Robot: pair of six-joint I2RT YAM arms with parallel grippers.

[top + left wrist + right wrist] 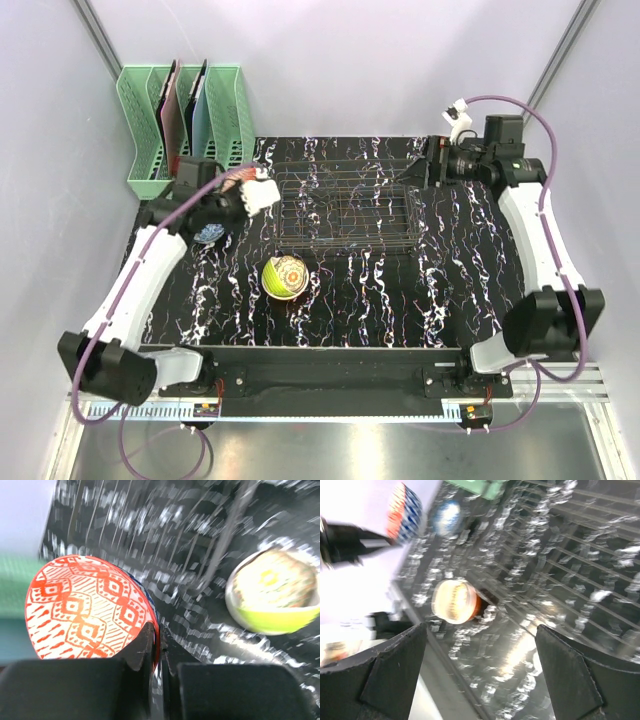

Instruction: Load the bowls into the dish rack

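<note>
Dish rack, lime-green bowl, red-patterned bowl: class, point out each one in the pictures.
dish rack [345, 210], top external view, middle of its wire grid.
lime-green bowl [275, 622], left wrist view, green outer wall.
red-patterned bowl [90, 610], left wrist view, patterned inner face.

This is a robotics lab test cell. Plain pale panel walls [350, 60] on bare aluminium posts [100, 35] close in the black marbled counter [440, 300] around the left tool [262, 190] and right tool [430, 165]. Purple cables [500, 98] loop just behind the right tool, and a slotted metal rail [330, 410] runs along the counter edge far behind both tools.
</note>
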